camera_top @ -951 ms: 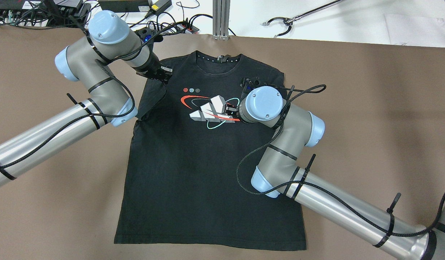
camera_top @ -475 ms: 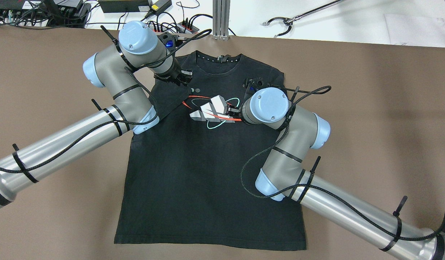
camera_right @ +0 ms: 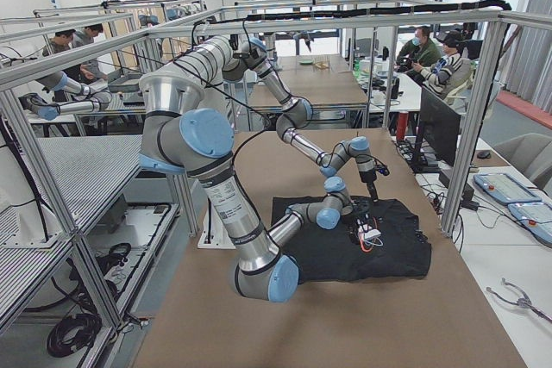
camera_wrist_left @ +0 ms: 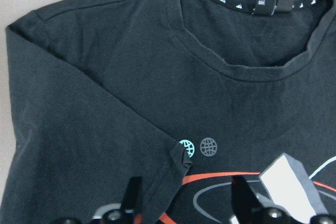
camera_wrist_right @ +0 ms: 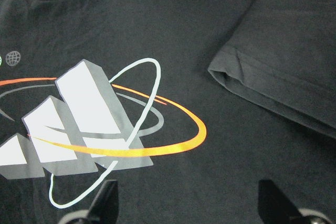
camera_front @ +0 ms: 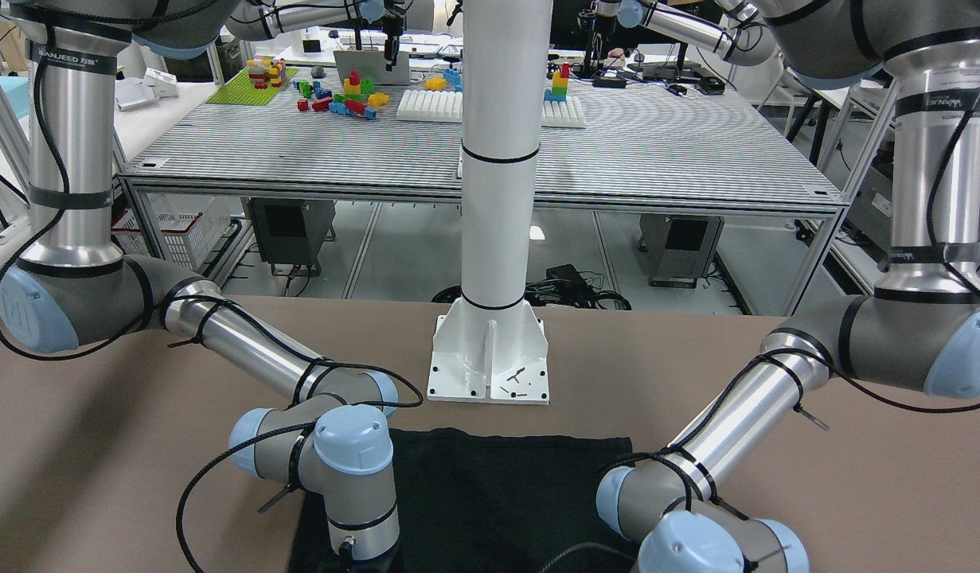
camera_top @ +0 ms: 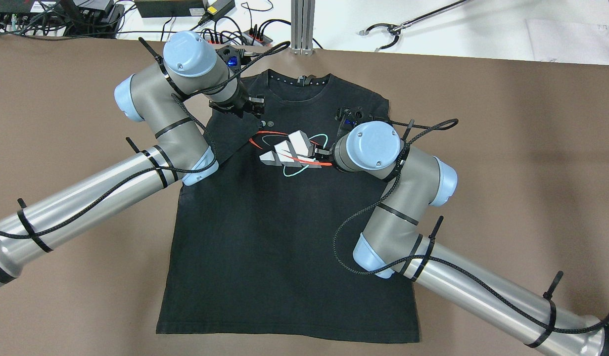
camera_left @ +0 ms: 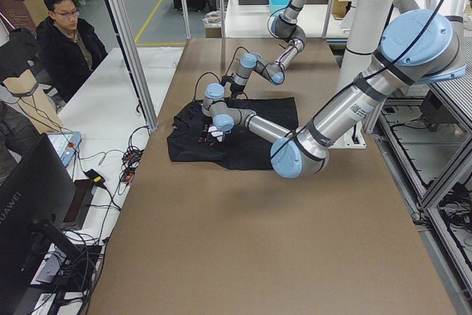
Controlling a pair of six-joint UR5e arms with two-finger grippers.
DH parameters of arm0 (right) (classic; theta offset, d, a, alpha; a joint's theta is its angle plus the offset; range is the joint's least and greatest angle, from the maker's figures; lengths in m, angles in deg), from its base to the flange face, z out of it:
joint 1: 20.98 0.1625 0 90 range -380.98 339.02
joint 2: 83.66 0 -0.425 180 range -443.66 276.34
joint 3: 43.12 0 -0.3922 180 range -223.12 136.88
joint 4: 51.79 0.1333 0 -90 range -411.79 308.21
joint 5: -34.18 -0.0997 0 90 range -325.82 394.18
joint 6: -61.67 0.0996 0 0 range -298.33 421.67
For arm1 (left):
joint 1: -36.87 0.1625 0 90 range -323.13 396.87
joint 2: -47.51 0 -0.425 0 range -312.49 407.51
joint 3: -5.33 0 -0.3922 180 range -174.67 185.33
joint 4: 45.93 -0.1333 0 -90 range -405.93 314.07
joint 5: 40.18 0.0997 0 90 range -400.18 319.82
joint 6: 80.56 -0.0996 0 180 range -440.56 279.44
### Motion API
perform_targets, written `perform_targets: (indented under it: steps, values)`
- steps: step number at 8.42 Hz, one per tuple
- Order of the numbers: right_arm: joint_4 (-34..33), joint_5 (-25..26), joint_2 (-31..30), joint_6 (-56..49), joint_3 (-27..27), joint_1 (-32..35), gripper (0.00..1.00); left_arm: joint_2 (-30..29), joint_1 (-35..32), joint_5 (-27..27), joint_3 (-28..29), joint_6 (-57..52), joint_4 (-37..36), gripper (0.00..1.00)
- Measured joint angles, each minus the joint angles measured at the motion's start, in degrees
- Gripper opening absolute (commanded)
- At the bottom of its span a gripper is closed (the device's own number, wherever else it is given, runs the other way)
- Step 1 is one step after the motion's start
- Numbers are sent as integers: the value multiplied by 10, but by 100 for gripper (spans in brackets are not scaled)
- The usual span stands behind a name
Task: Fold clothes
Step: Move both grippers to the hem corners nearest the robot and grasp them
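Observation:
The clothes are one black T-shirt (camera_top: 284, 232) with a white, red and teal chest print, lying flat and face up on the brown table, collar at the far side. Its two sleeves are folded inward over the chest. My left gripper (camera_top: 255, 110) hovers over the folded left sleeve (camera_top: 230, 136). In the left wrist view it (camera_wrist_left: 184, 203) is open, the sleeve's hem corner (camera_wrist_left: 178, 156) lying just ahead of its fingers. My right gripper (camera_wrist_right: 189, 203) is open over the print (camera_wrist_right: 94, 124), beside the folded right sleeve (camera_wrist_right: 283, 77).
Power strips and cables (camera_top: 235, 37) and an aluminium post (camera_top: 303, 24) line the table's far edge. A white pillar's base plate (camera_front: 490, 358) stands just behind the shirt's hem (camera_front: 490, 446). A person (camera_left: 66, 35) sits past the far edge.
My left arm has swung right and brought the left sleeve in over the chest, where it now lies folded. My right arm has drifted slightly right.

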Motion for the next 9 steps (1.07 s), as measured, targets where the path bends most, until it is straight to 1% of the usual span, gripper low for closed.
perform_targets:
  steps: [1,3,4,5,6,7,8,9]
  values:
    - [-24,1,-18,18,-28,-9,93,41,23,24,-62,30,-2,94]
    - [-47,16,-75,90,-95,-41,91,155,83,75,-205,81,-7,94]
    - [-58,45,-105,132,-128,-68,91,212,104,84,-280,102,-23,94]
    - [-98,83,-133,172,-173,-107,90,268,128,88,-359,131,-50,94]
    - [-152,115,-157,210,-225,-149,88,319,149,90,-425,170,-66,94]
    - [-201,141,-187,252,-281,-192,86,362,169,99,-478,201,-73,94]
    - [-230,161,-225,284,-329,-231,82,396,188,116,-518,223,-76,94]
    - [-243,177,-265,304,-364,-261,76,415,201,129,-539,238,-78,94]
